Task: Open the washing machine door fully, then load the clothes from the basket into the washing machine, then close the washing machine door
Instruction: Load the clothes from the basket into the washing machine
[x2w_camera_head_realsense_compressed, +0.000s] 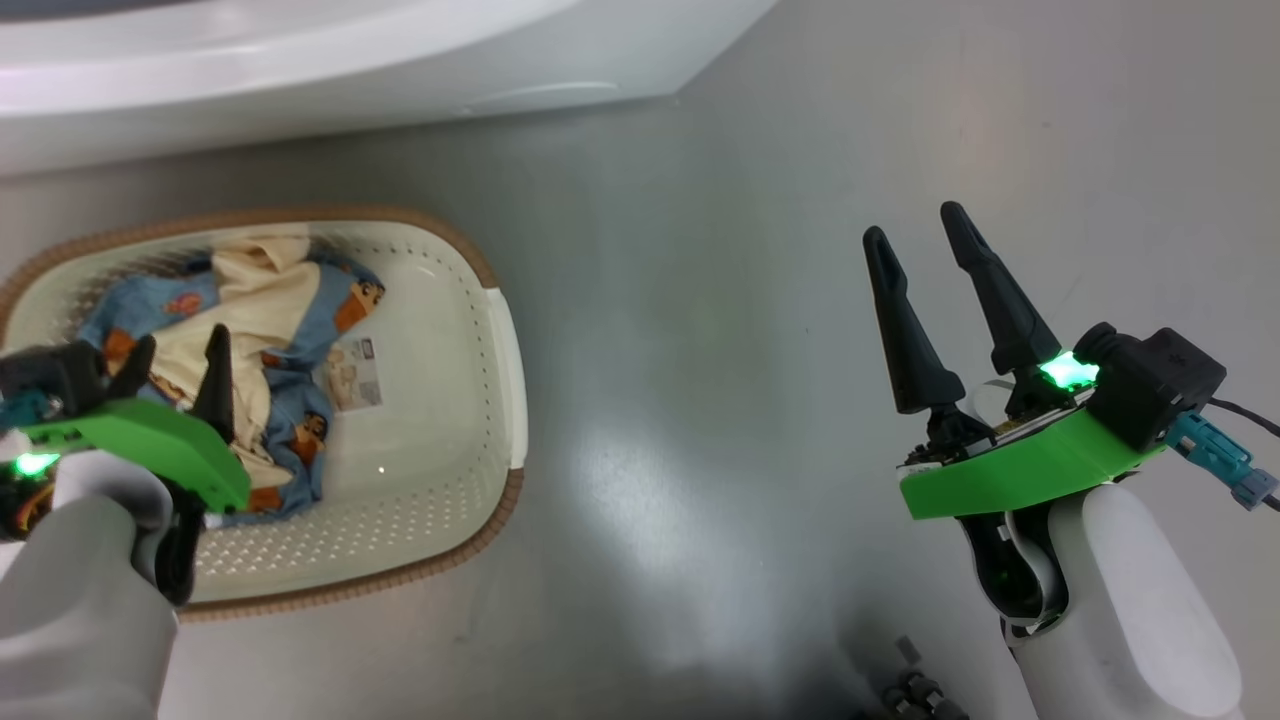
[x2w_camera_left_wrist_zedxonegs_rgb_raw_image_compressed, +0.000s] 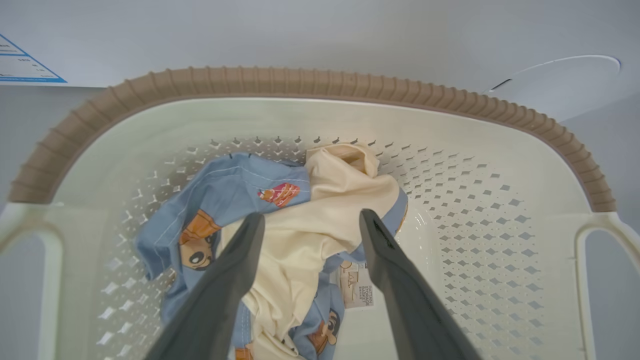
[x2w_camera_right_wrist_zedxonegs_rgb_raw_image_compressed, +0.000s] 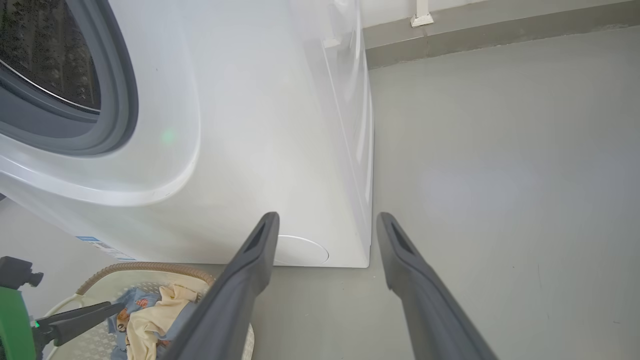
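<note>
Basket (x2w_camera_head_realsense_compressed: 455, 470) on floor, clothes (x2w_camera_head_realsense_compressed: 270, 340) bunched inside, label sticker (x2w_camera_head_realsense_compressed: 358, 374) beside them

One basket (x2w_camera_head_realsense_compressed: 505, 380); one washing machine (x2w_camera_right_wrist_zedxonegs_rgb_raw_image_compressed: 260, 125); one heap of clothes (x2w_camera_left_wrist_zedxonegs_rgb_raw_image_compressed: 280, 235), garment count unclear; two claws, left claw (x2w_camera_head_realsense_compressed: 182, 340) and right claw (x2w_camera_head_realsense_compressed: 912, 222), two fingers (x2w_camera_head_realsense_compressed: 905, 330) each; one round flap (x2w_camera_right_wrist_zedxonegs_rgb_raw_image_compressed: 300, 250).

The right gripper (x2w_camera_head_realsense_compressed: 912, 222) bears two long, tapering matte-black fingers (x2w_camera_head_realsense_compressed: 905, 330) on a small black hinge block (x2w_camera_head_realsense_compressed: 945, 432). A bright green curved plastic guard (x2w_camera_head_realsense_compressed: 1020, 470) wraps its wrist. A glowing green indicator light (x2w_camera_head_realsense_compressed: 1068, 370) sits beside a boxy black camera housing (x2w_camera_head_realsense_compressed: 1160, 380), with a teal plug (x2w_camera_head_realsense_compressed: 1215, 450) and a thin black cable (x2w_camera_head_realsense_compressed: 1245, 412) behind. The forearm shell (x2w_camera_head_realsense_compressed: 1140, 600) is smooth, rounded, white. The left gripper (x2w_camera_head_realsense_compressed: 182, 345) repeats these fingers, guard and light.
</note>
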